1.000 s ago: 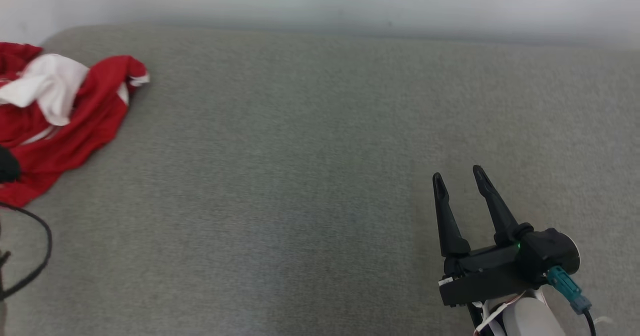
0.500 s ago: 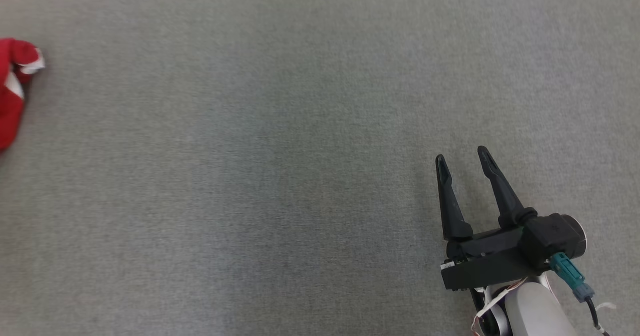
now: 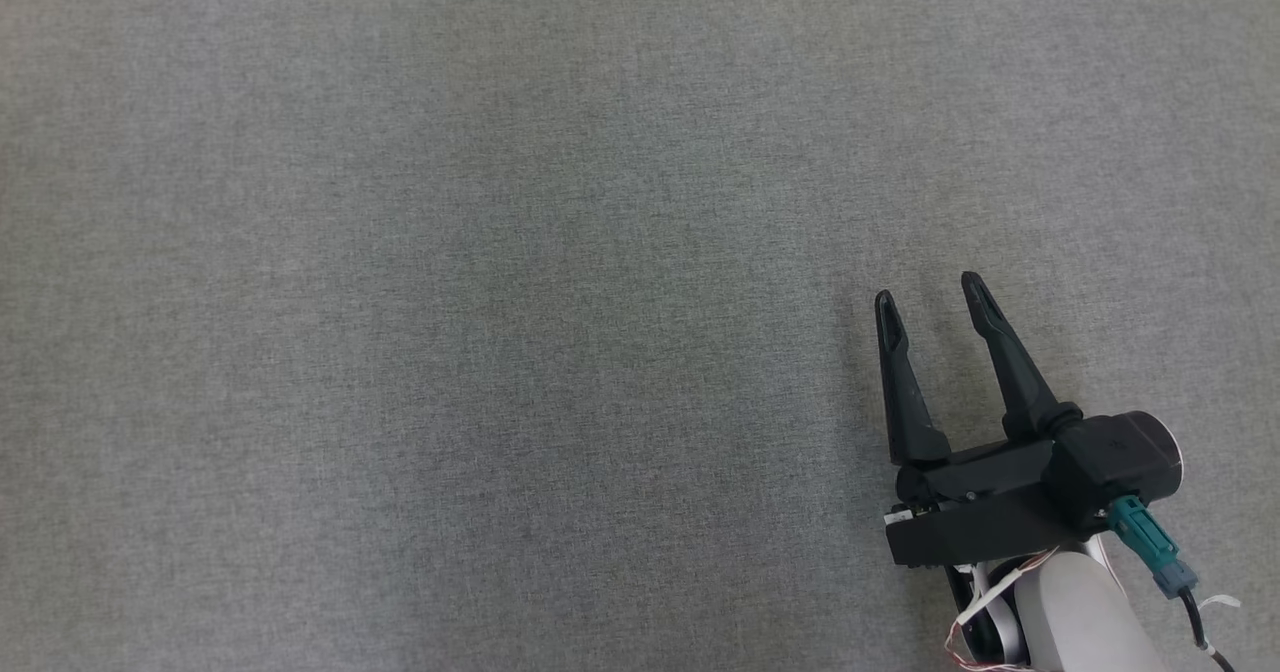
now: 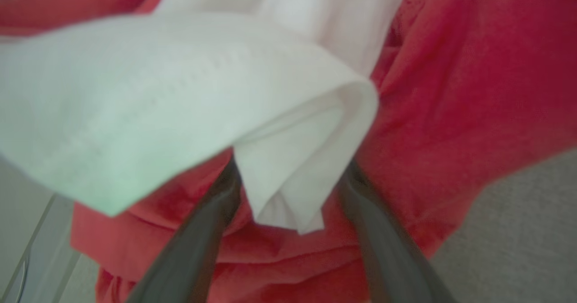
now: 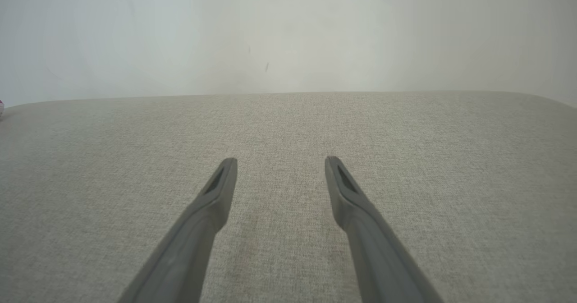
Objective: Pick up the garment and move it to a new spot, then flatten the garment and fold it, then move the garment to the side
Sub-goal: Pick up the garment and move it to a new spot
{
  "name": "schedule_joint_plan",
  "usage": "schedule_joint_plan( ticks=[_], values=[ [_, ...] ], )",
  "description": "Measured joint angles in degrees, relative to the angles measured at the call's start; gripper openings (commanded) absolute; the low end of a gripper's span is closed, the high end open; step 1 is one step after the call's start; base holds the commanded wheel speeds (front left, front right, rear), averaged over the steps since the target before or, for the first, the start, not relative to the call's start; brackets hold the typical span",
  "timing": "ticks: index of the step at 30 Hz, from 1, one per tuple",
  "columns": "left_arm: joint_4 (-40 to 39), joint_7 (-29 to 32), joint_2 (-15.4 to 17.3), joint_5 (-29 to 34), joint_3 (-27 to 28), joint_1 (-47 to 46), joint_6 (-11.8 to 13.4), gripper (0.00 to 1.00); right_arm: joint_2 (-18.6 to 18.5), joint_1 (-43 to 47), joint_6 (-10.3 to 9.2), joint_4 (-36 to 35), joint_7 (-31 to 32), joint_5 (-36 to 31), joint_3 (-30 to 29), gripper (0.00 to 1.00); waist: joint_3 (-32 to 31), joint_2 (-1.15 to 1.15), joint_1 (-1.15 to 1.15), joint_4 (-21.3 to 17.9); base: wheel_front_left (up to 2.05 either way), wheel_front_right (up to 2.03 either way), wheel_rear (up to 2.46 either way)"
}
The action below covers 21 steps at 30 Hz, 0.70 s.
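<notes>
- Head view: right gripper [image 3: 928, 288] sits at lower right over the grey fabric surface [image 3: 450, 302]. Fingers point up-frame and are spread, with nothing between them: released.
- The same view gives the hardware behind the claw: black body, teal connector [image 3: 1145, 547] with a thin cable, pale forearm [image 3: 1080, 617].
- Right wrist view: right gripper [image 5: 280, 160] is low over the grey fabric surface [image 5: 405, 158], with weave visible in the gap between its fingers [image 5: 212, 204]. Confirms it is released and empty.
- This view adds the far side: the rounded back edge of the surface and a plain pale wall [image 5: 288, 32] behind it.
- A tiny red-white speck [image 5: 1, 107] sits at the left edge of this view, on the surface edge. Too small to identify.
- Left wrist view: the garment [image 4: 451, 82] is here, red cloth crumpled, with a white fold [image 4: 180, 91] draped over it.
- Left gripper [image 4: 292, 167] is right at the garment. Both fingers [image 4: 203, 240] run up under the white fold, so the tips are hidden.
- The jaws stand wide apart with the tail of the white fold hanging loose between them: released, not clamped on cloth.
- Grey fabric shows at lower right of this view, with the red cloth lying on it.
- Lower left shows a smooth pale strip [image 4: 27, 231]; cannot tell what it is.
</notes>
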Motion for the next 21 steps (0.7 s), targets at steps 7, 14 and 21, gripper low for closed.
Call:
schedule_joint_plan(
  ticks=[7,14,21],
  values=[
    [0.11,-4.12,0.01,0.18,-0.96,0.32,-1.08,0.0,0.01,0.05,0.0,0.0,0.0,-0.43,-0.15,1.0,-0.35,0.0,0.0,0.84,0.0,0.0,0.0],
    [-0.98,-11.12,0.33,-0.15,-2.03,-1.69,-3.19,0.0,0.02,0.25,0.0,0.76,0.0,-0.3,0.02,1.0,-1.78,-0.01,0.0,2.74,0.0,0.0,0.0],
    [-3.28,-16.74,0.07,0.16,-4.92,-5.76,-5.02,0.0,0.01,1.29,0.0,1.55,0.0,1.0,-0.03,1.0,-4.81,0.0,0.0,4.49,0.0,0.0,0.0]
  ],
)
